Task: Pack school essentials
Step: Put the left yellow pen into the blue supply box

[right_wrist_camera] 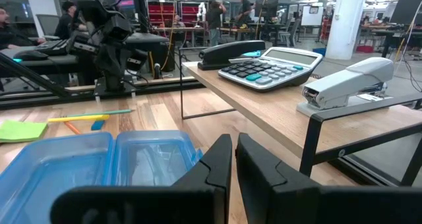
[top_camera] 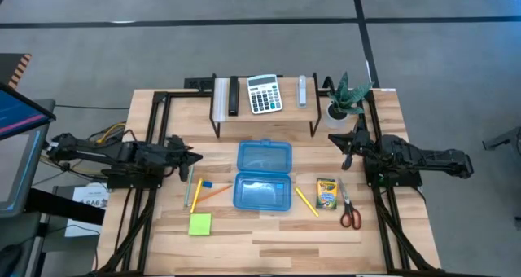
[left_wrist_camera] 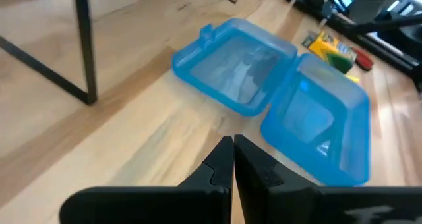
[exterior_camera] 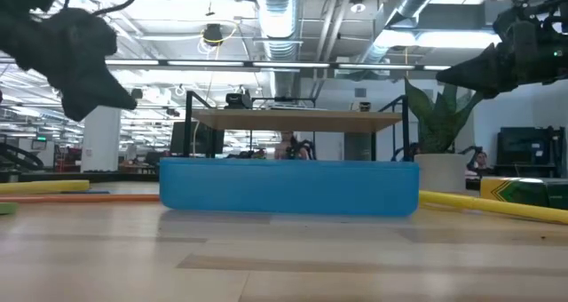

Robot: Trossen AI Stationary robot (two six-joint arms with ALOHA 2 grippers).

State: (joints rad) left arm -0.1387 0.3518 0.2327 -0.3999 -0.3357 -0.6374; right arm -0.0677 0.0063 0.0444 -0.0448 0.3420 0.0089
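Stock on your table, nothing packed so far.

- Blue case [top_camera: 263, 176]: mid-table, lid thrown open, both halves empty.
- Left of the case: pencils [top_camera: 196, 191], blue eraser [top_camera: 207, 184], and the lime sticky-note pad [top_camera: 200, 224] nearer the front edge.
- Right of the case: one yellow pencil [top_camera: 306, 201], the crayon box [top_camera: 326, 192], then the red-handled scissors [top_camera: 350, 209].
- On the raised shelf [top_camera: 289, 107], not for packing: calculator [top_camera: 264, 93]; potted plant [top_camera: 342, 102] beside it.

You have every item left to load, by my reckoning, and the lid to shut afterwards.

- Left gripper [left_wrist_camera: 233, 159]: clear of the table left of the case, fingers pressed together, carrying nothing.
- Right gripper [right_wrist_camera: 234, 159]: clear of the table right of the case near the plant, fingers all but together, carrying nothing.
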